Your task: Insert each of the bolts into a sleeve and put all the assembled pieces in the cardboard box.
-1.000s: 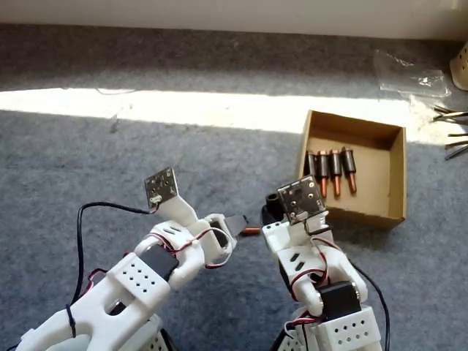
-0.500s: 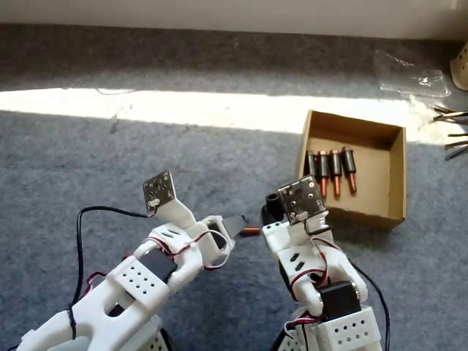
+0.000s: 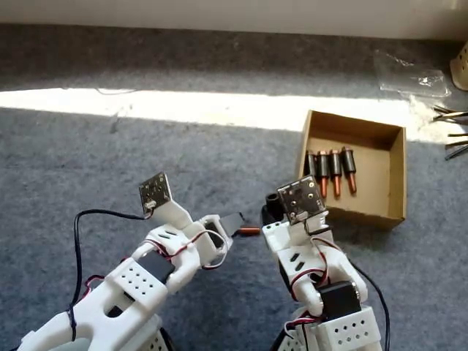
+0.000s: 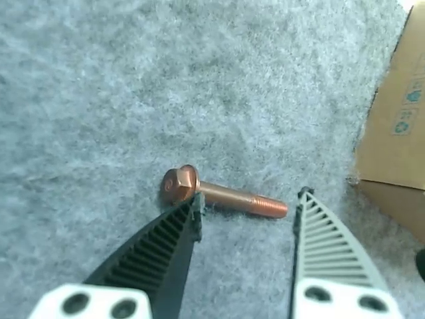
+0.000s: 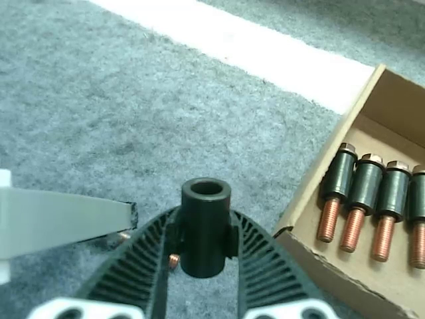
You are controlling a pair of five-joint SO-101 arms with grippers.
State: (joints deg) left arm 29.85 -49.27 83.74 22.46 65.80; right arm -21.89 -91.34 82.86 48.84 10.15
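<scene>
The left end effector (image 4: 249,197) hangs with its jaws spread over a copper bolt (image 4: 224,197) lying flat on the grey table (image 4: 99,80). One fingertip sits just beside the hex head and the other near the threaded tip. Alongside, the right end effector (image 5: 203,222) is clamped on a black sleeve (image 5: 206,199), whose bore is uncovered at the free end.

The step in hand appears to be picking up the bolt. As the jaws stand, they would squeeze it end to end. A surer grasp would turn the wrist so the fingers close across the shank near the head, leaving the threads free to enter the sleeve.

Four assembled pieces (image 3: 335,170) lie side by side in the cardboard box (image 3: 398,179), just beyond the right arm. The box's near wall stands close to the bolt's threaded end and could catch a finger on a wide approach. A clear plastic bag (image 3: 409,73) and what may be dark tools (image 3: 450,131), hard to make out, lie close together at the far right.
</scene>
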